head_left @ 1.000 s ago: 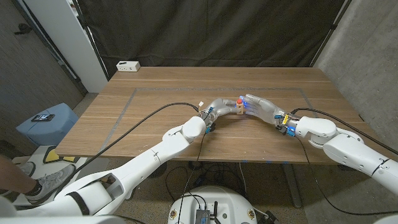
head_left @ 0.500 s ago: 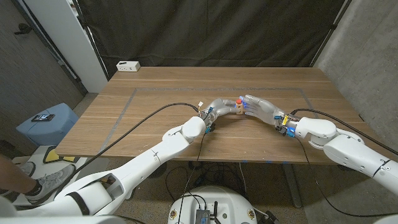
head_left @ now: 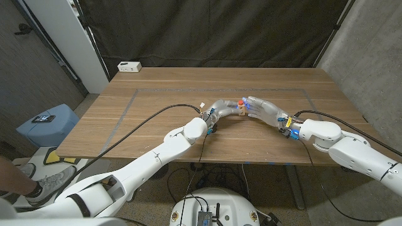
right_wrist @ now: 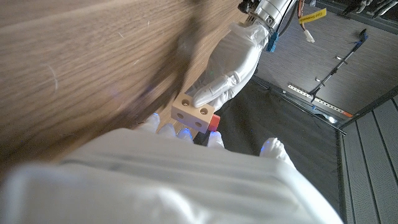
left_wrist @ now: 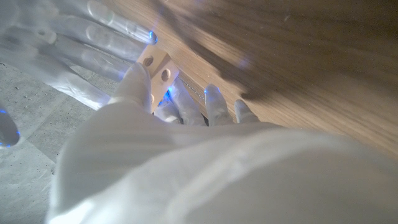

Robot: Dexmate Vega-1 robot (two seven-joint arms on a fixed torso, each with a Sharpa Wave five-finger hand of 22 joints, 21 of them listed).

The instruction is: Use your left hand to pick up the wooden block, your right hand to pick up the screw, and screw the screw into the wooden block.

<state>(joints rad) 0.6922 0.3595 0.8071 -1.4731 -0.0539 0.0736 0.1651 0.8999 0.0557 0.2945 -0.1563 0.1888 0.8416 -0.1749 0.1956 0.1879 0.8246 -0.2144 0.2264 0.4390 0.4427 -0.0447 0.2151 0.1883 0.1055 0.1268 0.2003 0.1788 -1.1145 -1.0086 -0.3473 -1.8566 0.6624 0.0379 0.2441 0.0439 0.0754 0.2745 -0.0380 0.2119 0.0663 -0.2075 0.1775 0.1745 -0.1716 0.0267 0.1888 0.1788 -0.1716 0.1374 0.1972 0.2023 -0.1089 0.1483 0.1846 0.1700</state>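
Wooden block [right_wrist: 194, 112], 1 piece with 4 round holes showing and no readable writing, is pinched by the left hand [head_left: 224, 108] above the table [head_left: 157, 107]. The right hand [head_left: 264, 108] is open beside the red-headed screw [head_left: 241, 102] in the block.

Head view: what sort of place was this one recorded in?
Probably a lab or test bay rather than a home: a wooden table backed by a black curtain, a bare concrete wall, and cables trailing over the table to the hands.
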